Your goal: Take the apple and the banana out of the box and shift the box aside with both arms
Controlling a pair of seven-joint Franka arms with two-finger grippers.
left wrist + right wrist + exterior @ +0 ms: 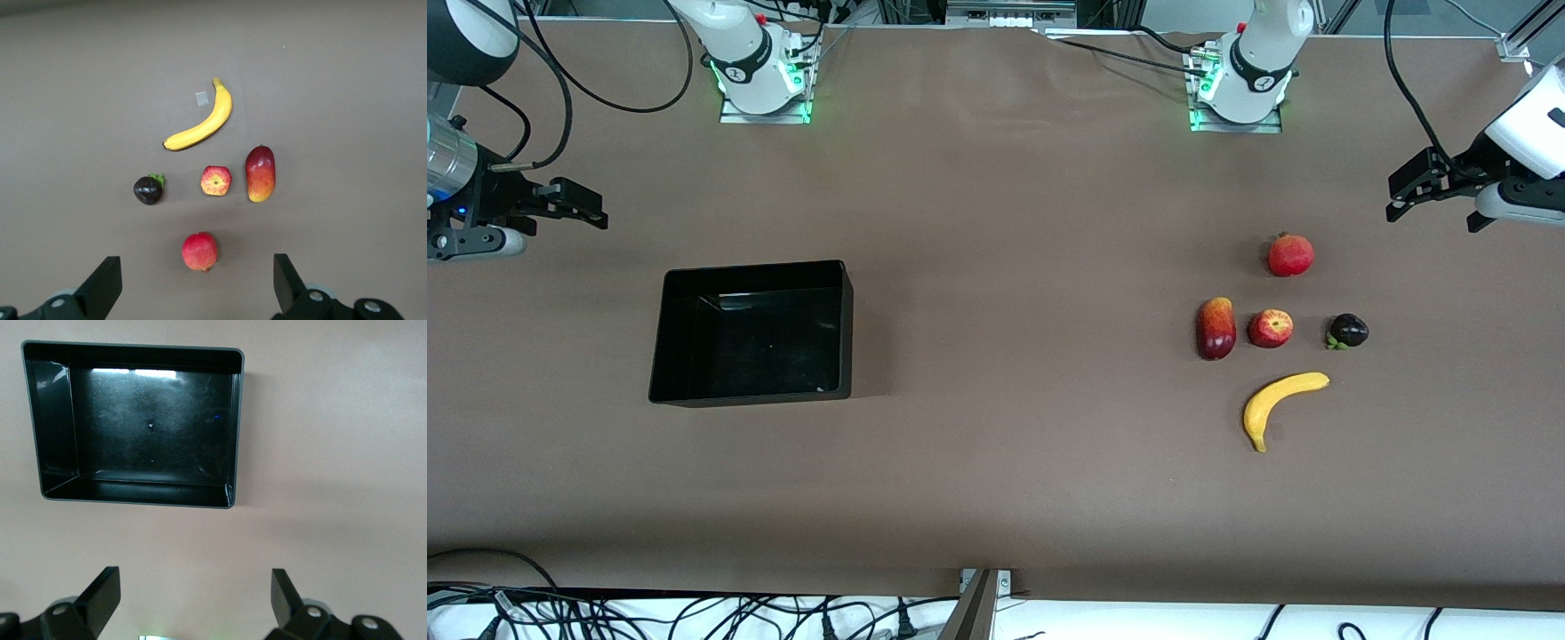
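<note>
The black box [845, 329] stands empty toward the right arm's end of the table; it also shows in the right wrist view [235, 427]. The apple [1270, 328] and the banana [1280, 404] lie toward the left arm's end, the banana nearer the front camera. Both show in the left wrist view: apple [216, 181], banana [203, 123]. My left gripper [1398, 203] is open and empty, in the air over the table's edge at the left arm's end [197, 288]. My right gripper [594, 212] is open and empty over the right arm's end [195, 587].
A mango [1216, 327] lies beside the apple, a dark mangosteen [1348, 331] at the apple's other flank, and a pomegranate [1290, 255] farther from the front camera. A small pale scrap [201, 99] lies by the banana. Cables run along the table's near edge.
</note>
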